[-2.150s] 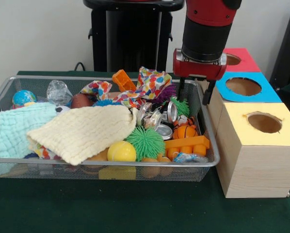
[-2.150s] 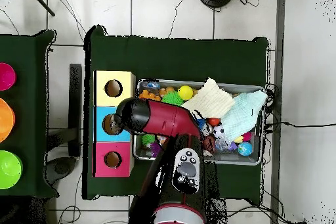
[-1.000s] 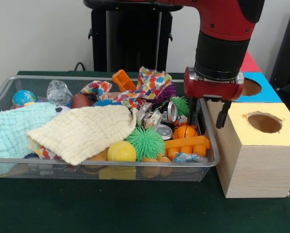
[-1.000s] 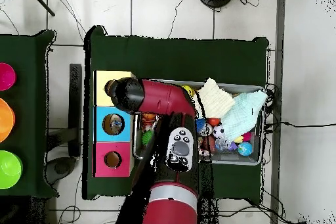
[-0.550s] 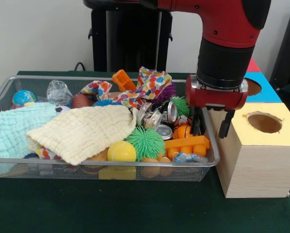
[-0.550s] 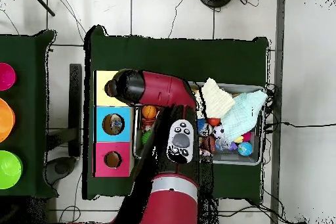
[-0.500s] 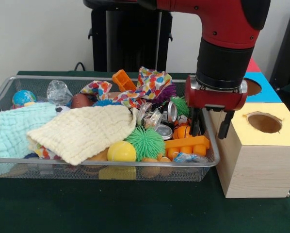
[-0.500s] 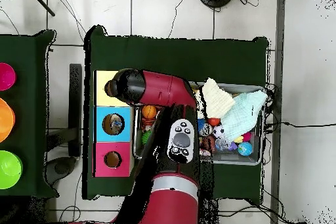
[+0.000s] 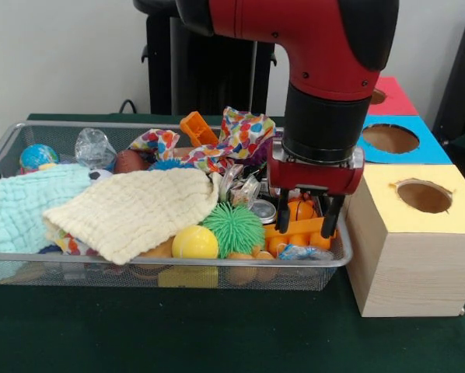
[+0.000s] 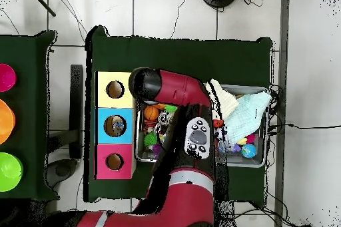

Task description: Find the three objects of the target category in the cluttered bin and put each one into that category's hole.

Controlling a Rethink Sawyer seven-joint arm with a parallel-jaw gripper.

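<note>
The gripper (image 9: 306,220) is positioned inside the wire mesh bin (image 9: 15,263), at the end nearest the three wooden boxes. Its two black fingers (image 9: 330,217) are spread apart and nothing is held between them. They are over an orange toy brick, which lies just in front of a small orange basketball (image 9: 300,208). A green spiky ball (image 9: 232,228) and a yellow ball (image 9: 194,243) are located beside the brick, toward the front rim. Crushed metal cans (image 9: 261,210) lie just behind the green spiky ball.

A cream knitted cloth (image 9: 135,210) and a pale mint cloth (image 9: 19,211) cover much of the remaining bin area. A multicoloured spotted cloth (image 9: 236,138) is draped along the far side.

Beside the bin, a yellow-topped box (image 9: 407,242), a blue-topped box (image 9: 407,151) and a red-topped box (image 9: 396,97) are set in a row, each with a round hole. In the overhead view, an object is visible inside the hole of the blue-topped box (image 10: 114,126).
</note>
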